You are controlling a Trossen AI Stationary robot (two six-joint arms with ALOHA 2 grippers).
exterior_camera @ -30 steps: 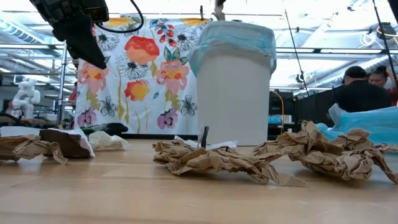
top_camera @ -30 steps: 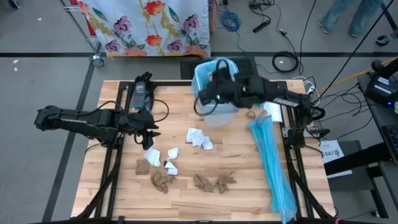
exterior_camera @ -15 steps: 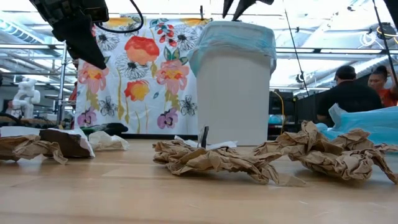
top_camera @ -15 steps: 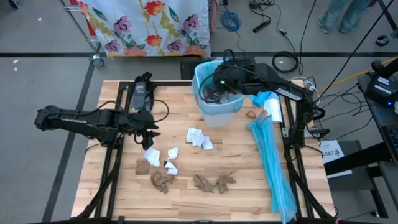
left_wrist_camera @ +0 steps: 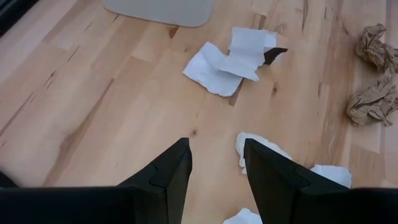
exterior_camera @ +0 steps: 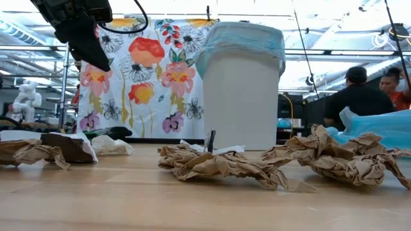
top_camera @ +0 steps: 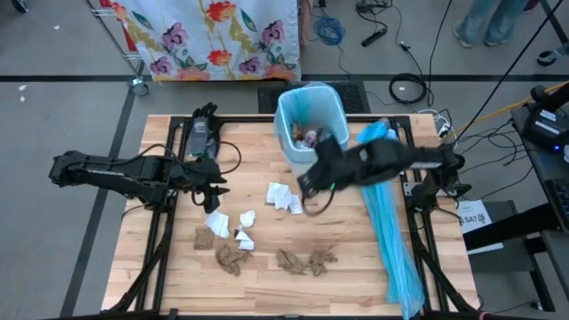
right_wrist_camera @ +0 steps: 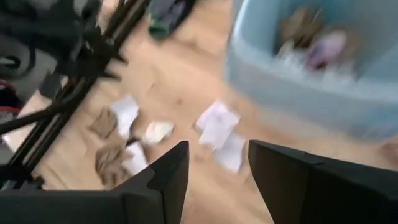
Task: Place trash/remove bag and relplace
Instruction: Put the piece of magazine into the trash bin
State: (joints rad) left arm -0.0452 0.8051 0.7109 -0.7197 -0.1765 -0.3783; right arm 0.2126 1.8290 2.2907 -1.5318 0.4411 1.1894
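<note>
The white bin with its light-blue bag stands at the table's far middle, with scraps inside it. Trash lies on the wood: white tissue near the bin, more tissue at the left, and brown paper wads near the front edge. My right gripper hovers open and empty in front of the bin, by the white tissue. My left gripper hangs open over the table's left part, above a tissue scrap.
Long light-blue plastic sheets lie along the table's right side, from beside the bin to the near edge. A flowered cloth hangs behind the table. People stand in the room beyond it at the right.
My right gripper opened above the bin. It then swung off the bin toward the table's near edge and turned, and now hovers by the white tissue in front of the bin. The trash on the table has stayed where it was.
</note>
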